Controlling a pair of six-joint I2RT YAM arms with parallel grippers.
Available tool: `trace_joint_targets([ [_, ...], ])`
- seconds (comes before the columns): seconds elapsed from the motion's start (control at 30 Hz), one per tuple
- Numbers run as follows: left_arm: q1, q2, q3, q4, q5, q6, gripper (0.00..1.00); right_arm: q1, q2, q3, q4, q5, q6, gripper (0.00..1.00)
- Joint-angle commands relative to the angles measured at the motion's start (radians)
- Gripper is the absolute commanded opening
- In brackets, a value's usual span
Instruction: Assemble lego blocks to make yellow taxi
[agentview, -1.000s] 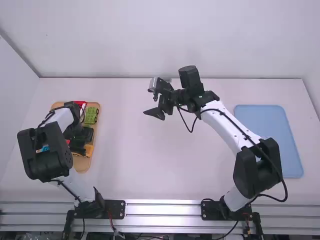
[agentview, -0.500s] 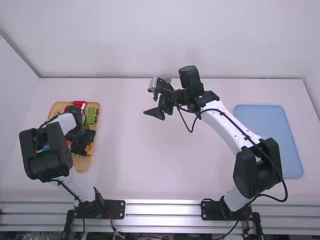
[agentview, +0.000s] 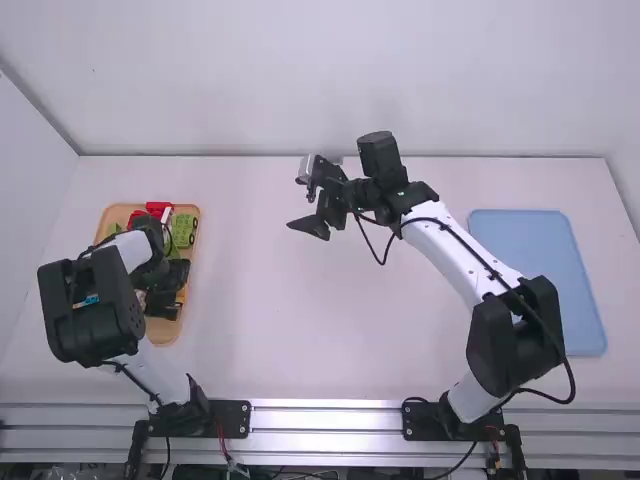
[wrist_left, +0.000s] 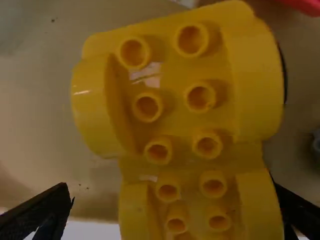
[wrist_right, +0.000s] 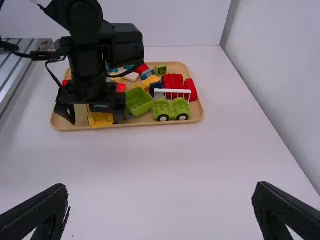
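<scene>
Two robot arms, white and black, show in the high view. On the left, a tan tray (agentview: 162, 331) with round corners sits on the smooth white table (agentview: 300, 330). The left gripper (agentview: 168, 290) is down over its near part. In its far right part is a green toy car (agentview: 185, 232), with red blocks (agentview: 158, 208) at the far end. The right gripper (agentview: 318, 222) hangs over the far middle. Well to the right lies a flat blue mat (agentview: 540, 280).

In the left wrist view, the left gripper (wrist_left: 170, 215) is wide, with the yellow block (wrist_left: 172, 125) between its fingers. The block is shiny plastic. It has rows of round bumps with holes in them, and curved walls on both sides.

In the right wrist view, the right gripper (wrist_right: 162, 210) is wide and holds nothing. The car has black wheels and a white rail (wrist_right: 172, 91). Just beside it is a smooth green box (wrist_right: 139, 101). All these toys are in the tray.
</scene>
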Motion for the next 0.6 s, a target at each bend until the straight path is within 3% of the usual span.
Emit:
trace_joint_targets([
  [0.0,0.002,0.013,-0.021,0.014,-0.001,-0.052,0.99,0.002,0.009,0.032,-0.004,-0.005,0.001,0.98],
  [0.2,0.001,0.013,-0.021,0.050,0.041,-0.038,0.91,0.001,0.009,0.032,-0.018,-0.005,0.000,0.98],
  [0.3,0.002,0.013,-0.021,0.052,0.056,-0.040,0.82,0.001,0.009,0.032,-0.023,-0.005,0.001,0.98],
  [0.37,0.002,0.013,-0.021,0.070,0.071,-0.034,0.70,0.001,0.009,0.032,-0.023,-0.005,0.000,0.98],
  [0.57,0.003,0.013,-0.021,0.076,0.066,-0.034,0.66,0.001,0.009,0.032,-0.023,-0.006,0.001,0.98],
])
